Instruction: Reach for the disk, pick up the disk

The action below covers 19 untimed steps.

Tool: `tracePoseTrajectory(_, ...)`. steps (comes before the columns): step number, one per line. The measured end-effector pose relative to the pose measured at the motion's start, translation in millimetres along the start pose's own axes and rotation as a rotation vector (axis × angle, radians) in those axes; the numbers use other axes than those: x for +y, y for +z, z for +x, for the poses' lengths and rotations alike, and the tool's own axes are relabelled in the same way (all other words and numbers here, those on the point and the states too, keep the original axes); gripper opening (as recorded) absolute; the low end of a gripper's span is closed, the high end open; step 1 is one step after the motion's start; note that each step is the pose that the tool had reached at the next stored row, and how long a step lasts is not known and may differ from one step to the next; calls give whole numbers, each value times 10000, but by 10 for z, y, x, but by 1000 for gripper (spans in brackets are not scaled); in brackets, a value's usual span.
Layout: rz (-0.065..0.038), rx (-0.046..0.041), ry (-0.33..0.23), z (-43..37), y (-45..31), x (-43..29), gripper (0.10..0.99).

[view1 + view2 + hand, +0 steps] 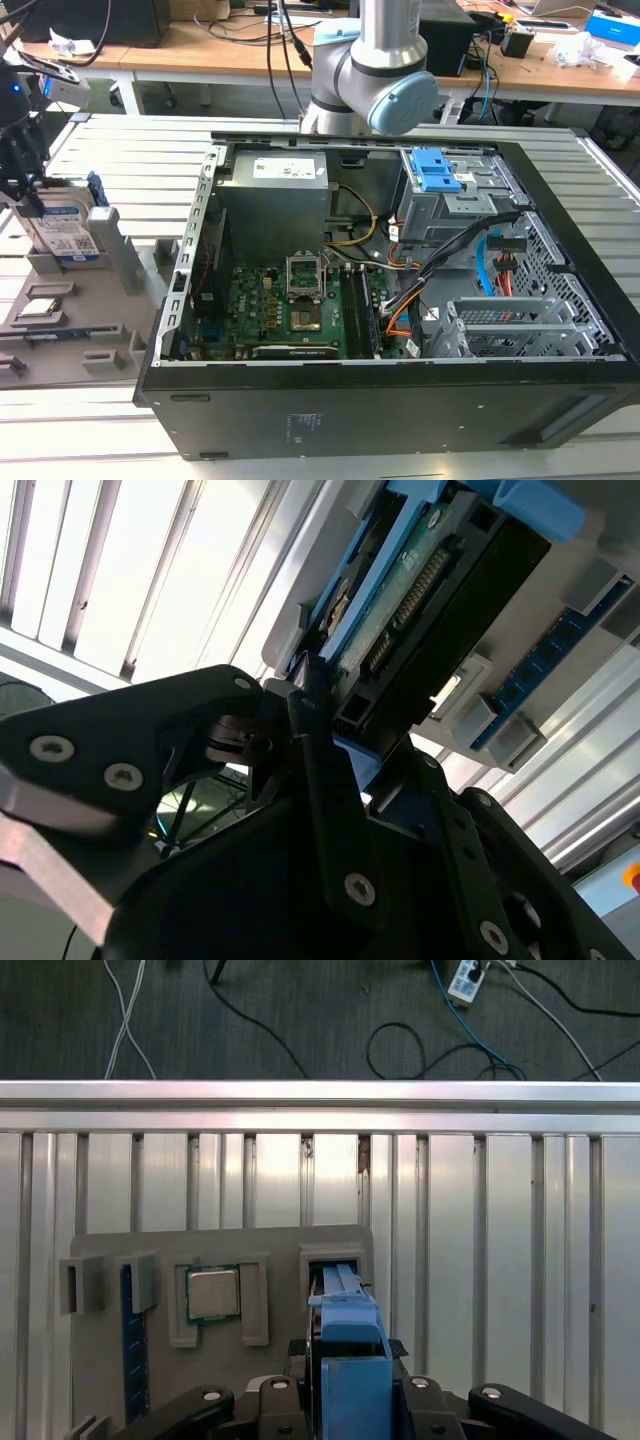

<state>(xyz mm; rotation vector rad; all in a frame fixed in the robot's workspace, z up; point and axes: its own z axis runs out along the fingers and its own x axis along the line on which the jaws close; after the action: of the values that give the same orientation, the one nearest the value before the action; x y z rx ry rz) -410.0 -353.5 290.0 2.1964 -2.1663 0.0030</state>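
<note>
The disk (66, 232) stands on edge in a slot of the grey holder tray (110, 335) at the exterior view's left, its blue-and-white label and blue side frame showing. My gripper (38, 203) comes down on its top edge, one finger on each side, shut on it. In the first wrist view the disk's blue frame (348, 1325) runs between the black fingers (415, 1388), its far end in the tray's slot (335, 1257). In the second wrist view, a finger (312, 715) presses against the edge of the disk's circuit-board face (420, 600).
A processor chip (213, 1293) and a blue memory stick (127, 1335) sit in other pockets of the tray. The open computer case (400, 300) lies on the slatted table to the exterior view's right. The arm's base (370, 70) rises behind it. Cables lie on the floor.
</note>
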Motion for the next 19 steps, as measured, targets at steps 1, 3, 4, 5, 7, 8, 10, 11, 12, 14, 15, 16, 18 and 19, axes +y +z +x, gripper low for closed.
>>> tracePoseTrajectory(1,0,5,1,0,0,0,365)
tracePoseTrajectory(3,0,14,1,0,0,0,365)
tracePoseTrajectory(4,-1,16,1,0,0,0,365)
tracePoseTrajectory(5,-1,23,1,0,0,0,365)
tracePoseTrajectory(7,0,35,1,0,0,0,365)
tracePoseTrajectory(8,0,45,2,0,0,0,365)
tracePoseTrajectory(10,-1,59,2,0,0,0,365)
tracePoseTrajectory(11,-1,68,3,0,0,0,365)
tracePoseTrajectory(12,-1,68,3,0,-1,0,365)
tracePoseTrajectory(14,-2,69,2,0,-12,0,365)
tracePoseTrajectory(15,0,69,3,1,-29,1,365)
tracePoseTrajectory(16,-2,69,3,2,-46,2,365)
tracePoseTrajectory(18,0,68,2,2,-58,2,365)
tracePoseTrajectory(19,-1,68,3,2,-69,2,365)
